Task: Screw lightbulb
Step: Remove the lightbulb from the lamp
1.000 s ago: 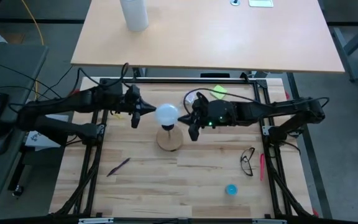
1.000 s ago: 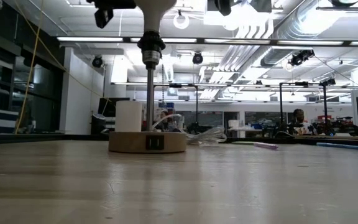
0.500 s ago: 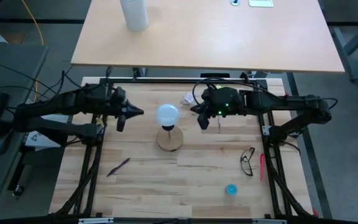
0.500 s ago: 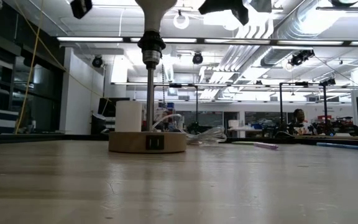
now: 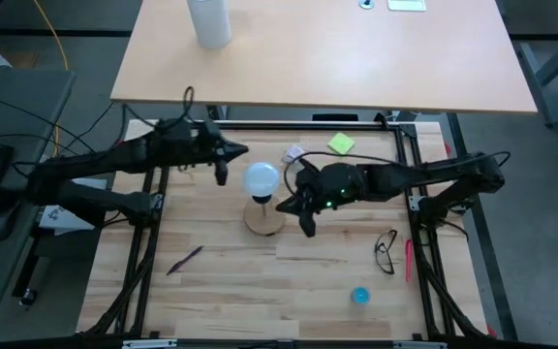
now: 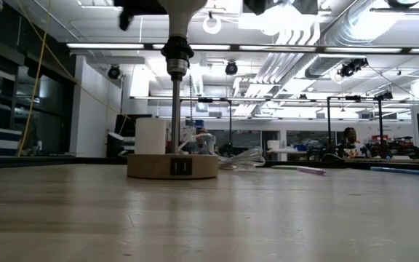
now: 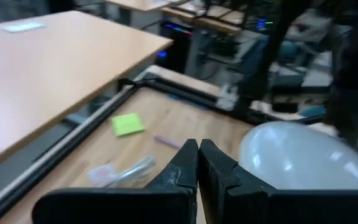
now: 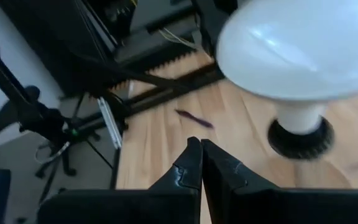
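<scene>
High view first, operator: your lightbulb (image 5: 261, 178) already sits upright in the black socket (image 6: 177, 54) atop the thin post (image 6: 175, 113) rising from the round wooden base (image 5: 265, 219), near the middle of the slatted worktable (image 5: 289, 281). Both grippers flank it with jaws pressed together and nothing between them. The left gripper (image 5: 243, 149) hovers just behind and to the left of the globe; the right gripper (image 5: 283, 206) points at the stand from the other side, high above the base. Neither is seen touching the bulb.

From the right wrist camera you can see the white neck meeting the ribbed black collar (image 8: 300, 137), so the bulb looks seated. Whether the thread is turned fully home cannot be told from these pictures. By this evidence, the screwing is done or nearly so; what may remain for you is a last tightening turn, or simply drawing both arms clear. The lamp is not lit.

The count, as far as you can check it: one lightbulb, one stand, two arms. Around them lie one pair of eyeglasses (image 5: 386, 251), one small blue round object (image 5: 359, 295), one dark pen (image 5: 185, 259), one pink marker (image 5: 408, 260) at the right rail, one yellow-green sticky note (image 5: 341, 143) and one crumpled clear wrapper (image 5: 292, 153). One tall white cylinder (image 5: 208, 21) stands on the separate desk (image 5: 356, 68) beyond.
</scene>
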Tool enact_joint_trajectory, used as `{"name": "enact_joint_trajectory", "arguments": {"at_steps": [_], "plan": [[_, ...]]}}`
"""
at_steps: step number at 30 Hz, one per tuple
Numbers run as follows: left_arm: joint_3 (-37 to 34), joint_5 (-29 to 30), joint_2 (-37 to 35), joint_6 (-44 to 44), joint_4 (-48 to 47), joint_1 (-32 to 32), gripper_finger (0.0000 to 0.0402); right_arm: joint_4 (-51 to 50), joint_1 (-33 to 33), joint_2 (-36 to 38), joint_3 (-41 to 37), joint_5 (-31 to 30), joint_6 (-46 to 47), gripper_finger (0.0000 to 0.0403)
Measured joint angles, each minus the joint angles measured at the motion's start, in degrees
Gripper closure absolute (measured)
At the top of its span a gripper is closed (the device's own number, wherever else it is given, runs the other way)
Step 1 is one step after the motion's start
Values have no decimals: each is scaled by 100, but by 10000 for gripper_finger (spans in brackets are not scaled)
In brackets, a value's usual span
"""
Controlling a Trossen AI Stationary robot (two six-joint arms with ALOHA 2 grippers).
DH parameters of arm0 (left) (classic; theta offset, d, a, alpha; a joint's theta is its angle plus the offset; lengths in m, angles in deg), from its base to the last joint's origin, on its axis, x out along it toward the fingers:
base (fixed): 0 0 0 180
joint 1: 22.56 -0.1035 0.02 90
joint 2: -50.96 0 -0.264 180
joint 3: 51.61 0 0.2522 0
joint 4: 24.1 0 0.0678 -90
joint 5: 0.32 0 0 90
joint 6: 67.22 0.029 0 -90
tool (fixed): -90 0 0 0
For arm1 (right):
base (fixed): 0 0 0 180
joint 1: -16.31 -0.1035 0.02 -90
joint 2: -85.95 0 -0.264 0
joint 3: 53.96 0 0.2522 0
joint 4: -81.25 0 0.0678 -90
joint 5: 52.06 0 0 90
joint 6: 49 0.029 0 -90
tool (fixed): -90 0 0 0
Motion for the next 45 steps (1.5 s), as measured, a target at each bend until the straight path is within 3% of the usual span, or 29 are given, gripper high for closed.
{"name": "enact_joint_trajectory", "arguments": {"at_steps": [6,10,25,37,45], "plan": [[-2,-445,451,-44,446,-26,402,886,67,-258,0,-30,-102,403],[-2,-579,503,-174,413,20,401,921,87,-329,0,-131,-102,403],[-2,-586,-365,-545,-875,181,401,697,309,-288,0,-293,-185,403],[-2,-447,-741,-706,-1206,271,401,-445,778,181,2,-302,-411,403],[-2,-659,-1164,-950,-1660,532,402,-1713,1037,634,2,-303,-667,403]]}}
